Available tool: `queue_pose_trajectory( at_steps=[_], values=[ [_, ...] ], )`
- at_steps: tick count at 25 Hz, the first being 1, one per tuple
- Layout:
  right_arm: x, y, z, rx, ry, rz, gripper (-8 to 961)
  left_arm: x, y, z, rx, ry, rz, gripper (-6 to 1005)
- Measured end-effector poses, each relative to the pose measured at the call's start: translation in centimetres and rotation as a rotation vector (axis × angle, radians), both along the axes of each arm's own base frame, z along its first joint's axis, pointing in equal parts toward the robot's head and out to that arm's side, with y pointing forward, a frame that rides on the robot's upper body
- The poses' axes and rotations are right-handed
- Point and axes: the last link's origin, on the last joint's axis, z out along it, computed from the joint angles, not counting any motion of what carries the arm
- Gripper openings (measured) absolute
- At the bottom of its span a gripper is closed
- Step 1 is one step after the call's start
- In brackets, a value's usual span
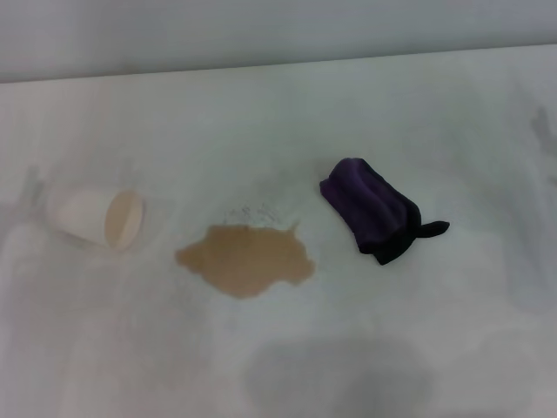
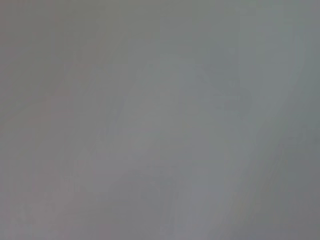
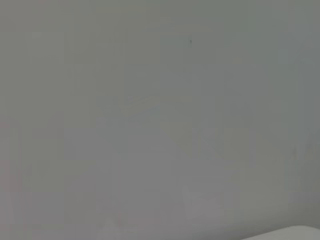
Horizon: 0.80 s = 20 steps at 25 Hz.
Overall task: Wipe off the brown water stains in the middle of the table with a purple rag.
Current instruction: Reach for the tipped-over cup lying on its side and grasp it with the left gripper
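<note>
The brown water stains [image 1: 246,259] form one flat tan puddle in the middle of the white table [image 1: 278,113] in the head view. The purple rag [image 1: 376,209] lies bunched just right of the puddle, apart from it, with its black pointed tail toward the right. Neither gripper shows in any view. Both wrist views show only plain grey-white surface.
A cream paper cup [image 1: 96,218] lies on its side left of the puddle, its mouth facing right. A grey shadow patch [image 1: 335,374] lies on the table near the front edge. The table's far edge runs along the top of the head view.
</note>
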Motion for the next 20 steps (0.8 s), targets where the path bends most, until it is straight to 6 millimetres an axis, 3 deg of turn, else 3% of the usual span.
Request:
queue_pose_trajectory(
  at_steps=[4, 8, 16, 20],
  values=[
    [-0.3, 0.3, -0.2, -0.006, 0.006, 0.006, 858, -0.1, 1.4, 2.1, -0.124, -0.063, -0.047, 888],
    [-0.5, 0.6, -0.3, -0.006, 0.007, 0.012, 858, 0.6, 3.1, 5.0, -0.264, 0.002, -0.117, 888],
    [-1.1, 1.2, -0.6, -0.013, 0.018, 0.02, 858, 3.7, 5.6, 10.3, -0.518, 0.335, -0.235, 883],
    [-1.5, 1.5, -1.2, -0.018, 0.044, 0.02, 858, 5.2, 6.1, 12.4, -0.652, 0.643, -0.255, 881]
  ],
)
